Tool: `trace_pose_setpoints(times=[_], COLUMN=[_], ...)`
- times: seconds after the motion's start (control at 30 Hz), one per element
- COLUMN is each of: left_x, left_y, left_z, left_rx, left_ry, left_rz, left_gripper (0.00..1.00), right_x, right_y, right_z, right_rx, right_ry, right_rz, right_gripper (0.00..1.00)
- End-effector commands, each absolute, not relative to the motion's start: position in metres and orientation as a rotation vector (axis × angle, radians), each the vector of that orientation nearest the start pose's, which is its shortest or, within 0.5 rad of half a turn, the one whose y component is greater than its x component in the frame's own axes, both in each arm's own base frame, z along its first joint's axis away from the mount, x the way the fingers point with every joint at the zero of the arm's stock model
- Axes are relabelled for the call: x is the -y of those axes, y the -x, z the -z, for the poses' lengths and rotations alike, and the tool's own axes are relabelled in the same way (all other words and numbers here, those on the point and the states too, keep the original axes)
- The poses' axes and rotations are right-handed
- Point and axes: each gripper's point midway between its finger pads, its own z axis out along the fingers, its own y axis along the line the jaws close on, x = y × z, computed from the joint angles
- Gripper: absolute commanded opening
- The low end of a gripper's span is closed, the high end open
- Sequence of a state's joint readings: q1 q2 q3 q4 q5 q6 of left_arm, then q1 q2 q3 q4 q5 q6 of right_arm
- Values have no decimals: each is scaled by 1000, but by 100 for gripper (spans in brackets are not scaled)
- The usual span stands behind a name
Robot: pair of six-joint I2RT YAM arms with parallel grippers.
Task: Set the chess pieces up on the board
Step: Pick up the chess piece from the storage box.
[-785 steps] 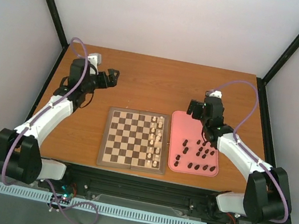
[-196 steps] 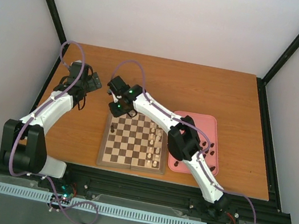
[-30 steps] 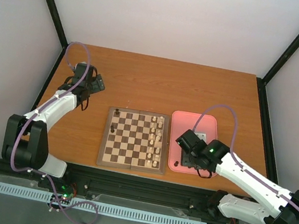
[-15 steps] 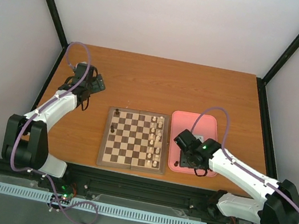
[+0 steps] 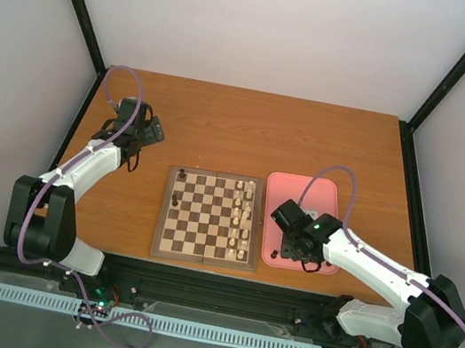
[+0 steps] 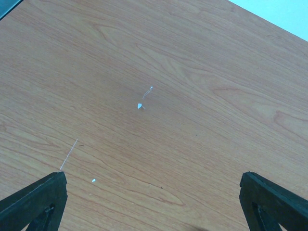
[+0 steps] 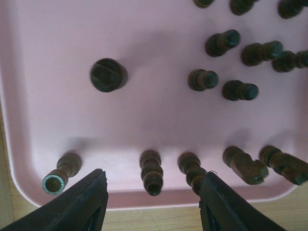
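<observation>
The right gripper [image 7: 153, 182] is back over the pink tray [image 7: 53, 110], at the lower right of the top view. A few seconds ago that arm was stretched across to the upper left corner of the chessboard [image 5: 196, 226]. That reach has left its mark: two dark pieces [image 5: 176, 197] now stand in the board's leftmost column, toward its upper end, where much earlier there were none. Over the last second the gripper has crept toward the tray's lower left corner and its claw has been narrowing. In the wrist view the claw is spread, with a finger [image 7: 82, 202] on either side of a small dark piece [image 7: 151, 173]. That piece seems to stand upright near the tray's bottom rim. Pink shows on both sides of it, so nothing is pinched yet. A neighbouring dark piece [image 7: 192, 171] lies just beside the other finger, and I judge it could be nudged or caught as the claw closes. The rest of the dark chess pieces [image 7: 226, 41] are scattered across the tray, most toward the upper right of the wrist view, and one tall piece [image 7: 108, 74] stands upright on its own. The cream-white pieces [image 5: 243, 216] fill the board's two right-hand columns. The left gripper [image 6: 151, 180] hovers over the bare table [image 5: 249, 132] at the upper left, well apart from the board, its claw spread wide on nothing, and it has moved sideways and down since much earlier. By my reading, a third dark piece is about to be picked and most of the dark set still waits to be placed.
</observation>
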State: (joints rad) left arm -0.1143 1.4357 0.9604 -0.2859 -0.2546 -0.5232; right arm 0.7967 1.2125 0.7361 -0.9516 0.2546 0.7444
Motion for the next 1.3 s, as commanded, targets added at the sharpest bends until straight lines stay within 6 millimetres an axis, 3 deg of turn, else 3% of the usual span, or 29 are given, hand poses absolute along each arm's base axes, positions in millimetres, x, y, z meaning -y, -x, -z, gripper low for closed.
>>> trace_pose_setpoints(times=[0.0,0.17,0.63,0.83,1.27], left_x=[6,7,18,19,19], left_y=[-417,-417,-416,-415,-416], left_z=[-170,-172,-182,-183,-183], left_rx=[-2179,-2180,-2179,-2180,-2178], left_ry=[569,562,513,501,498], left_rz=[40,52,123,129,129], left_gripper=[100,100,100,100,100], right_x=[-97,-84,-45,-34,-25], right_y=[-173,-168,-177,-183,-180], right_z=[-70,-71,-103,-111,-72], right_rx=[-2810,-2800,-2587,-2544,-2714], right_ry=[-120,-255,-697,-787,-878], right_rz=[160,198,157,176,96], right_gripper=[54,52,46,45,39])
